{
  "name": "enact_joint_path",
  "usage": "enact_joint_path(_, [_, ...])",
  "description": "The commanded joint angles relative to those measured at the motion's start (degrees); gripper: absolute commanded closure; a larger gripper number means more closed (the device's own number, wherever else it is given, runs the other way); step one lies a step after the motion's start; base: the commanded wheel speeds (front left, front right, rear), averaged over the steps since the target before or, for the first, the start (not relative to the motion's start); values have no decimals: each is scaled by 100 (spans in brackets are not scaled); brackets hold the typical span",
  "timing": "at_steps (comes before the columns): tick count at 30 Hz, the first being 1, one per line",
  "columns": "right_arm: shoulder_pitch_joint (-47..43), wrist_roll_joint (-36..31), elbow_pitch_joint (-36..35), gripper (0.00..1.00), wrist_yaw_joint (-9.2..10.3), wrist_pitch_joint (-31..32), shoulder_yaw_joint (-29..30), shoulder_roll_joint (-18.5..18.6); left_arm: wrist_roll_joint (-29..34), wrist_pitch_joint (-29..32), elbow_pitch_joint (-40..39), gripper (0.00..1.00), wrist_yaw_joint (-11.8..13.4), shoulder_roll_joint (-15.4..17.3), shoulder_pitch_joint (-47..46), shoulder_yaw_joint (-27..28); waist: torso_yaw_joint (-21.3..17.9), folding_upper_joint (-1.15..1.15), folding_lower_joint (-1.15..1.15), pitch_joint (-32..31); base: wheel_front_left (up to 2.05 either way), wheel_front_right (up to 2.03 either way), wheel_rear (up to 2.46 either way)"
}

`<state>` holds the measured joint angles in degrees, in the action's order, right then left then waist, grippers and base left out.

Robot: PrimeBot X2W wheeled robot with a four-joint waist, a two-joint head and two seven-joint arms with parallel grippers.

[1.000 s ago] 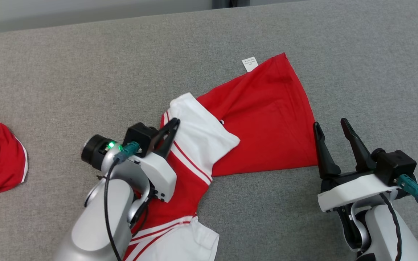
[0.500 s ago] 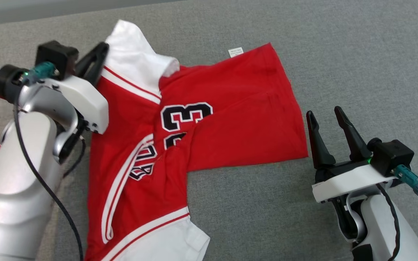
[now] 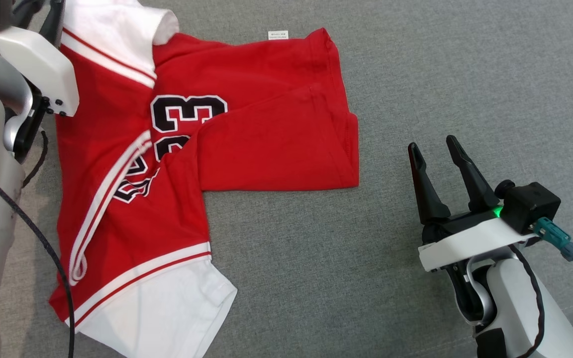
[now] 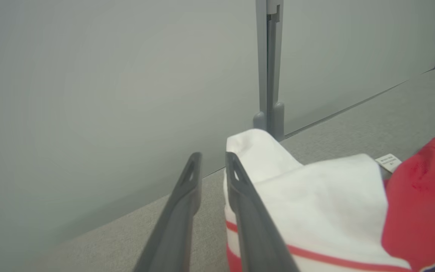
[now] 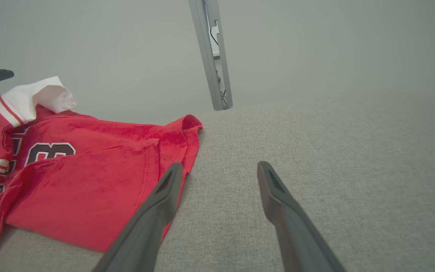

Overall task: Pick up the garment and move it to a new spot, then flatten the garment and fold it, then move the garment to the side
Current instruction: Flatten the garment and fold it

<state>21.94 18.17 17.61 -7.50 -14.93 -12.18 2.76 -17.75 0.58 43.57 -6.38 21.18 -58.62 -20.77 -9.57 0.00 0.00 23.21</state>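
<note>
The garment [image 3: 256, 134] is a red jersey with white sleeves and a black "33", spread on the grey surface with its right half folded across the body. My left gripper [image 3: 43, 7] is at the top left corner by the upper white sleeve [image 3: 112, 30]. In the left wrist view my left gripper [image 4: 212, 162] stands narrowly open; grey shows between the fingers, and the sleeve [image 4: 315, 196] rests against the outer side of the right finger. My right gripper [image 3: 431, 145] is open above bare surface, right of the jersey's hem [image 5: 89, 181].
A white label [image 3: 278, 35] sticks out at the jersey's far edge. The grey padded surface [image 3: 465, 74] stretches to the right. A pale wall with a grey post [image 4: 268, 56] stands just beyond the far edge.
My left gripper pulled the white sleeve up and to the left, unfolding the jersey so the number shows. The head view has shifted as well. My right gripper stayed open.
</note>
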Motion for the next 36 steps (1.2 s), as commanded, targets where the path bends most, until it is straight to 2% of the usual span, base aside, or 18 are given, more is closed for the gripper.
enact_joint_path(1, [63,40,-5,0,2,-40,-14,26,-16,-63,44,0,28,28,-128,27,-2,0,0,-18,0,0,0])
enact_joint_path(4, [55,36,41,0,2,-40,6,28,-55,-450,289,0,137,-42,-254,105,44,0,0,-112,0,0,0])
enact_joint_path(12, [-140,-177,134,0,2,-40,186,28,-152,-1309,265,0,40,-337,97,19,467,0,0,-599,0,0,0])
enact_joint_path(18, [-330,-422,181,0,2,-36,386,29,-364,-1525,-436,0,134,-514,1124,91,982,0,0,-966,0,0,0])
enact_joint_path(24, [-487,-582,250,0,2,-27,568,31,-449,-1576,-1478,0,464,-697,2520,154,1425,0,0,-1257,0,0,0])
enact_joint_path(26, [-546,-618,260,0,2,17,637,30,-348,-1582,-2116,0,620,-832,3137,183,1586,0,0,-1358,0,0,0])
enact_joint_path(30, [-642,-573,293,0,2,75,719,28,-379,-1581,-2599,0,564,-983,3936,301,1772,0,0,-1444,0,0,0])
enact_joint_path(36, [-476,-747,332,0,2,362,891,47,-271,-1582,-2781,0,457,-1221,4414,455,2014,0,0,-1348,0,0,0])
